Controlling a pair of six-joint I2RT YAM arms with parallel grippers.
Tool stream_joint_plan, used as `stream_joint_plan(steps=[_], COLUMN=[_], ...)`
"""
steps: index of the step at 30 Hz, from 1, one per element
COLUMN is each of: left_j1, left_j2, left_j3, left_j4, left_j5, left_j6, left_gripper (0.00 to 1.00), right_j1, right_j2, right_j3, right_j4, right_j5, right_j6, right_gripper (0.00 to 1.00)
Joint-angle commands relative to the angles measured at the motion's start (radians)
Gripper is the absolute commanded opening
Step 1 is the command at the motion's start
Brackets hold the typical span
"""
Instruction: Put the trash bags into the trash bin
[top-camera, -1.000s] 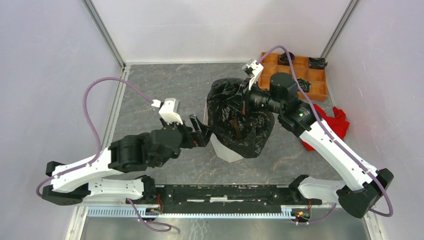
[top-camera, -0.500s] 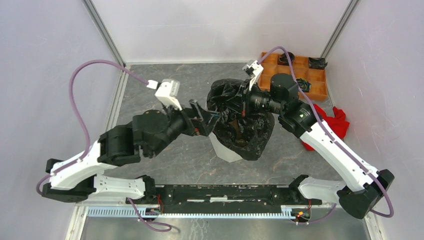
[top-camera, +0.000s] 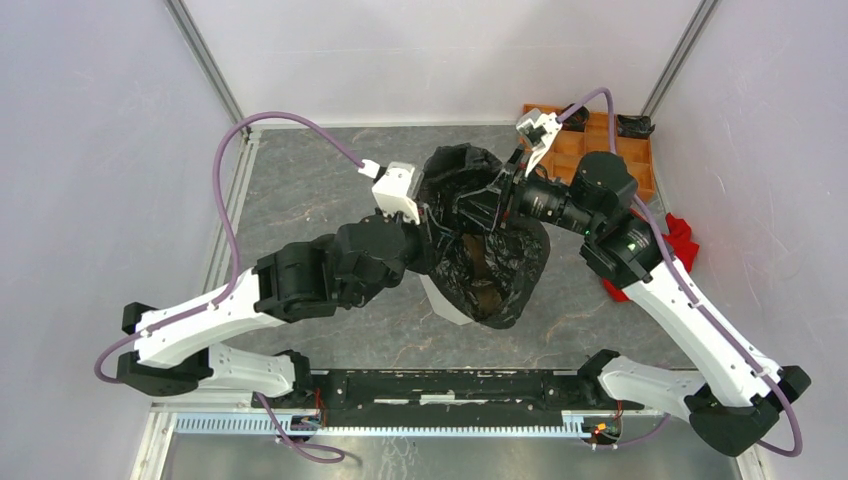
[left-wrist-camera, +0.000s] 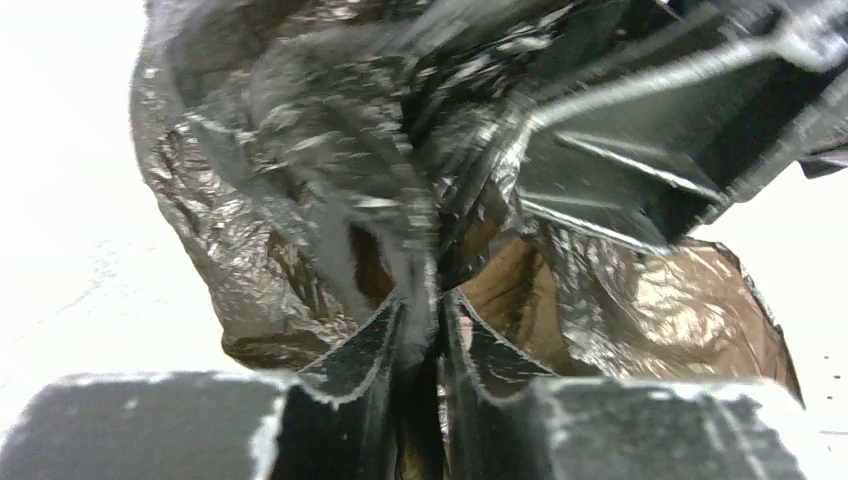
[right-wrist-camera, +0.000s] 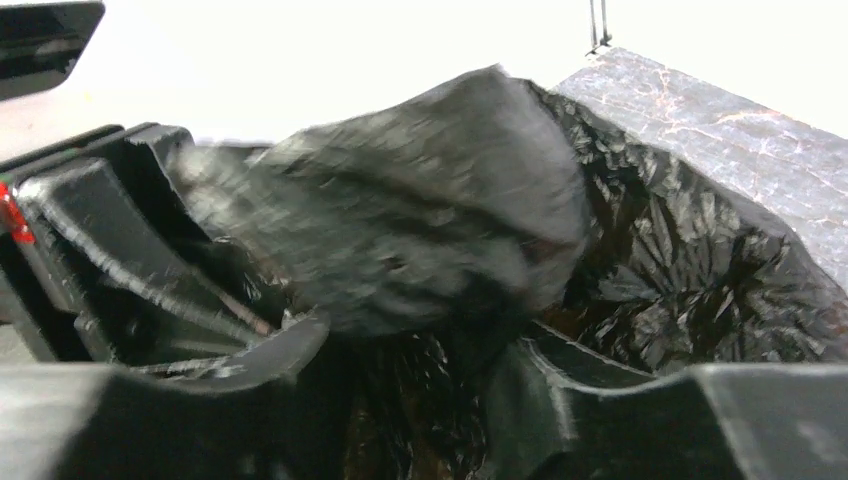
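The black trash bag hangs crumpled over the white trash bin at the table's middle; only the bin's near-left side shows below the film. My left gripper is at the bag's left edge. In the left wrist view it is shut on a thin fold of the bag. My right gripper is over the bag's far top. In the right wrist view its jaws stand apart, with the bag bulging just above them and no film pinched.
An orange compartmented tray with small dark items sits at the back right. A red cloth lies on the table right of the right arm. Grey walls with metal posts enclose the table on three sides.
My left arm swung right to the bag and its jaws closed on the film. The right gripper let go, opening and rising slightly. The bag's top rose and bunched.
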Motion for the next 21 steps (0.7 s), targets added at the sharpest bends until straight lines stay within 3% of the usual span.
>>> stream_joint_plan(steps=[1,5,9,12,16,19,21], left_j1=[0.027,0.055,0.075,0.078,0.078,0.078,0.079], left_j2=[-0.054,-0.103,-0.133,-0.158,-0.207,-0.248,-0.276], left_j3=[-0.022,-0.08,-0.116,-0.144,-0.173,-0.201,-0.23], left_j4=[0.009,0.028,0.011,0.012,0.002,-0.006,0.019], left_j5=[-0.093,-0.098,-0.096,-0.085,-0.101,-0.103,-0.068], left_j6=[-0.002,-0.016,-0.032,-0.039,-0.046,-0.037,-0.016], left_gripper=[0.16,0.04,0.02,0.02,0.02,0.02,0.02], right_j1=[-0.003,-0.003,-0.004,-0.005,-0.004,-0.005,-0.004], right_j2=[-0.03,-0.072,-0.102,-0.112,-0.111,-0.059,0.001], right_j3=[0.032,0.054,0.111,0.17,0.227,0.276,0.302], right_j4=[-0.041,-0.153,-0.219,-0.274,-0.341,-0.41,-0.423], right_j5=[-0.012,0.039,0.046,0.078,0.245,0.401,0.423], right_j6=[-0.043,-0.117,-0.157,-0.198,-0.24,-0.243,-0.258], right_gripper=[0.59,0.82,0.98,0.98,0.98,0.98,0.98])
